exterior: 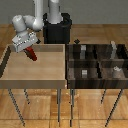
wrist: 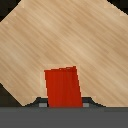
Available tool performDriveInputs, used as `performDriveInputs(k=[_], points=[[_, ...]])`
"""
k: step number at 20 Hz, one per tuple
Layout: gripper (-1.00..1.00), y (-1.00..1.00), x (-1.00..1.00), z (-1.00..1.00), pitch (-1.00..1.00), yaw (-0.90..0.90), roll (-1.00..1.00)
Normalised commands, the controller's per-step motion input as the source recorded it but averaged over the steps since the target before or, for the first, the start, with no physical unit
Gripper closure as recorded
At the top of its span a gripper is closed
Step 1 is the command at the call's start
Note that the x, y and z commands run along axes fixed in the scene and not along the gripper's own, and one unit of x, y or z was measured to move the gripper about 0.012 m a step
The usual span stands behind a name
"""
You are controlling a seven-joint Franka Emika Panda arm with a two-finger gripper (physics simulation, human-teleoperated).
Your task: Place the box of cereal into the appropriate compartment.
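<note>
Exterior view: my pincer (exterior: 30,50) grips the box of cereal (exterior: 32,54) above the light-wood tray (exterior: 30,75), at the far corner toward the exterior view's left. The red box hangs tilted, clear of the tray floor. The dark four-part bin (exterior: 70,67) stands just beside the tray, its tall grey block (exterior: 114,49) marking the far compartment (exterior: 108,51) toward the exterior view's right. In the wrist view, the box (wrist: 63,87) sits clamped between my fingers.

Big light-wood tray (exterior: 35,75) on thin metal legs (exterior: 16,105). Short grey shapes (exterior: 85,73) inside other sections of dark bin. Wooden floor (exterior: 100,107) below. Black pedestal (exterior: 57,31) behind.
</note>
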Motion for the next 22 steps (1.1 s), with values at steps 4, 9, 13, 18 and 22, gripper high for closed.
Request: performDriveInputs(k=[4, 9, 13, 18, 22], points=[[1.0, 0.0, 0.0, 0.5, 0.0, 0.0, 0.0], [1.0, 0.0, 0.0, 1.0, 0.0, 0.0, 0.0], [1.0, 0.0, 0.0, 1.0, 0.0, 0.0, 0.0], [1.0, 0.2, 0.0, 0.8, 0.0, 0.0, 0.0], [1.0, 0.75, 0.0, 0.0, 0.0, 0.0, 0.0]])
